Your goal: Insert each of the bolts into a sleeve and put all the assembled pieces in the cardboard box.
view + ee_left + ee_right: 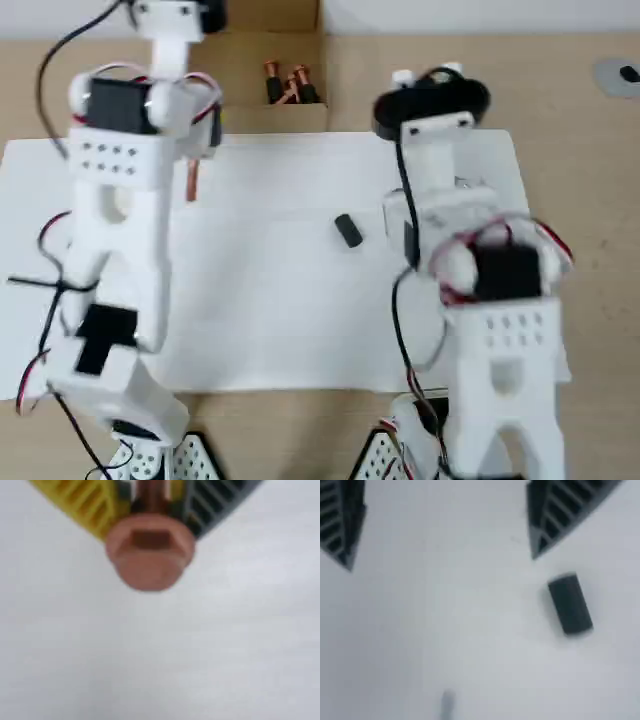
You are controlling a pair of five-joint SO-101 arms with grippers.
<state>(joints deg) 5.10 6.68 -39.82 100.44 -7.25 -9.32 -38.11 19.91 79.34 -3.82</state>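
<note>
Where the left fingers meet: a copper bolt [150, 555] is pinched by its shank between a yellow finger [85, 505] and a dark finger [215, 500], with its hex head turned to the wrist camera.
Left gripper [150, 530]: clamped on the bolt above the white sheet [150, 660].
Bolt, high view: it hangs upright [191, 180] in the upper left of the frame, over the sheet's upper-left part. Whether it touches the sheet cannot be told.
Right fingers: two dark ribbed fingers [340, 525] are spread wide with nothing between them.
Right gripper [440, 560]: open and empty over the sheet [470, 650].
Sleeve: a black sleeve [570, 604] lies on its side on the sheet, near one right fingertip but apart from it. In the high view it sits [347, 230] near the centre of the frame, just left of the right arm.
Box: a cardboard box [270, 118] stands at top centre, against the sheet's upper edge.
Pieces: several copper-and-black pieces [290, 85] lie inside the box, toward its right side.
Left arm [110, 200]: white, running up the left side of the frame.
Right arm [500, 330]: white, on the right side of the frame.
Sheet [270, 320]: white, spread across the middle of the tan table [580, 200].
</note>
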